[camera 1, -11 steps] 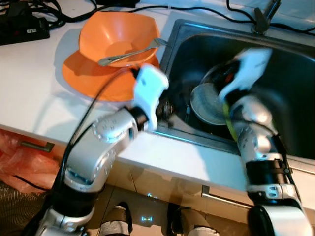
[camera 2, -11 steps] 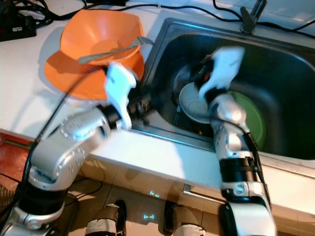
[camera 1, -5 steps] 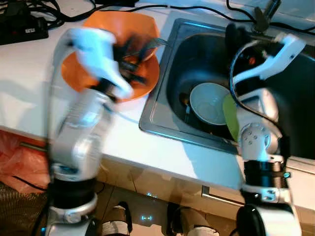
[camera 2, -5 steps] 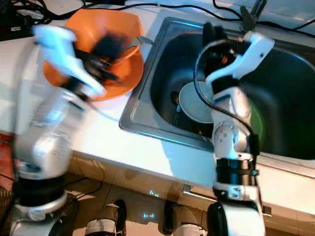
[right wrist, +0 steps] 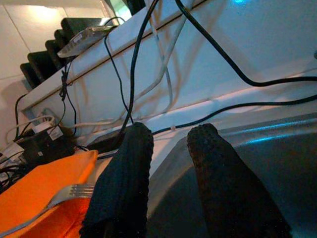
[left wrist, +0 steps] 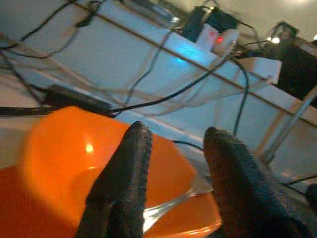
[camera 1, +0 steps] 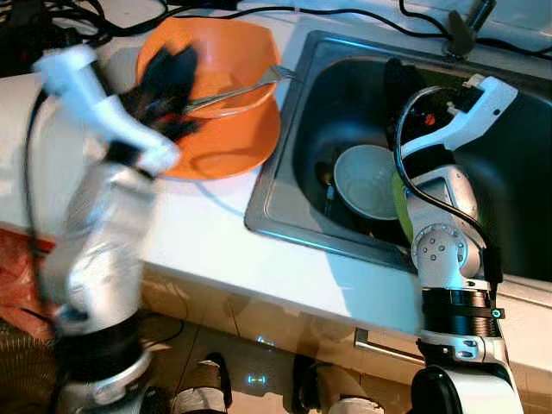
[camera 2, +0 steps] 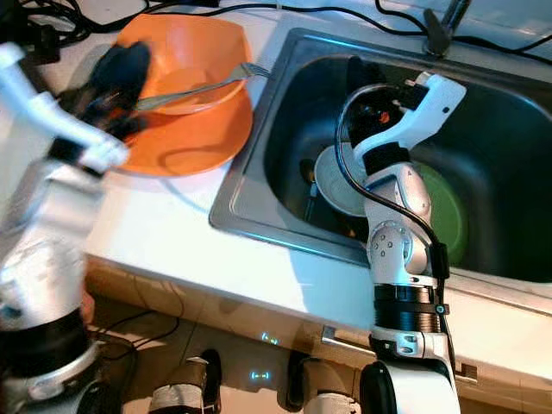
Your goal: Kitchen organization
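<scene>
An orange bowl (camera 1: 226, 53) rests on an orange plate (camera 1: 228, 147) on the white counter, left of the steel sink (camera 1: 285, 194). A metal fork (camera 1: 237, 89) lies across the bowl. My left gripper (camera 1: 166, 84), blurred, hovers open over the bowl's left rim; in the left wrist view its fingers (left wrist: 130, 163) frame the bowl (left wrist: 64, 163) and fork (left wrist: 173, 204). In the sink lie a white bowl (camera 1: 366, 181) and a green plate (camera 2: 442, 211). My right gripper (camera 1: 397, 84) is raised above the white bowl, open and holding nothing.
A faucet (camera 1: 461, 30) stands at the sink's back edge. Black cables (camera 1: 345, 13) and a black power box (camera 1: 26, 21) lie along the back of the counter. Below the counter edge are a cabinet handle (camera 1: 388, 345) and a red bag (camera 1: 17, 276).
My left arm has swung from the sink's near edge up and left to the orange bowl. My right gripper has lifted off the white bowl.
</scene>
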Controlling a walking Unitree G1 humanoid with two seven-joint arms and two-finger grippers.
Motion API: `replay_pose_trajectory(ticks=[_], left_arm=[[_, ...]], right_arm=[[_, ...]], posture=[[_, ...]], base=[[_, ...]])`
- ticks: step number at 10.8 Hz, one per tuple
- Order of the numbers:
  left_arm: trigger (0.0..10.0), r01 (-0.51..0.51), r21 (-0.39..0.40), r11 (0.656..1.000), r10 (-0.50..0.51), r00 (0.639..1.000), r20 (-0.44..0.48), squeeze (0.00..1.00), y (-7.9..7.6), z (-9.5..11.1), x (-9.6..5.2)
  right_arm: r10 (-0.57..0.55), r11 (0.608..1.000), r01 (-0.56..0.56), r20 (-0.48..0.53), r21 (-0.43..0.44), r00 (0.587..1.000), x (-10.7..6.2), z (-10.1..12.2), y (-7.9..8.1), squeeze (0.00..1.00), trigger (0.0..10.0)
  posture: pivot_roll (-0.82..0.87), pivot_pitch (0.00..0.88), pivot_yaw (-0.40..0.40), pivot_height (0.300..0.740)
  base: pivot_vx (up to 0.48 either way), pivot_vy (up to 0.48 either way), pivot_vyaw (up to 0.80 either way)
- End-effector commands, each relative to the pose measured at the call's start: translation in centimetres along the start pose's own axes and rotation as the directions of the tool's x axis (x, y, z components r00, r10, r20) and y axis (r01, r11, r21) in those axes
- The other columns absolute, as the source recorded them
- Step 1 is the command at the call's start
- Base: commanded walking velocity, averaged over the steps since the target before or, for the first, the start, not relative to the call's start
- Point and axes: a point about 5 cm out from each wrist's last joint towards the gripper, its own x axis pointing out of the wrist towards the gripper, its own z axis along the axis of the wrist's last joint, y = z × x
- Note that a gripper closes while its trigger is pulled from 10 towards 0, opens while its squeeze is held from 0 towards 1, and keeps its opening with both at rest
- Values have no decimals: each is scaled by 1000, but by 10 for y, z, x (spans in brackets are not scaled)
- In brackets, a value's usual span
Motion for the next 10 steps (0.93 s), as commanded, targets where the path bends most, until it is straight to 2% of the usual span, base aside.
replay_pose_trajectory(ticks=[1,2,3,5,6,7,10], left_arm=[[10000,6,-3,1000,-6,1000,6,1000,6,5,-10],[10000,-35,-22,999,35,999,-3,1000,17,2,-17],[10000,-36,-53,998,35,999,-12,1000,19,0,-23],[10000,-25,-67,997,19,997,-77,1000,20,-7,-30],[10000,18,-94,995,-28,993,-111,898,16,-11,-33],[10000,29,-98,995,-44,987,-157,0,14,-19,-34],[10000,-16,-121,993,-6,984,-175,0,16,-26,-32]], right_arm=[[-14,1000,14,-17,10,1000,-4,-5,-2,0,10000],[-13,1000,13,-28,15,1000,-5,-9,-1,0,10000],[-11,1000,11,-32,14,999,-5,-10,0,0,10000],[-10,1000,11,-36,11,999,-5,-10,0,0,10000],[-11,1000,11,-39,8,999,-5,-10,0,0,10000],[-10,1000,11,-43,7,999,-6,-11,0,0,10000],[-8,1000,8,-43,5,999,-5,-12,1,0,10000]], posture=[[172,268,-53,740],[173,268,-54,740],[171,270,-54,740],[167,271,-54,740],[169,270,-55,740],[170,266,-52,740],[165,258,-49,740]], base=[[0,0,0],[0,0,0],[0,0,0],[0,0,0],[0,0,0],[0,0,0],[0,0,0]])
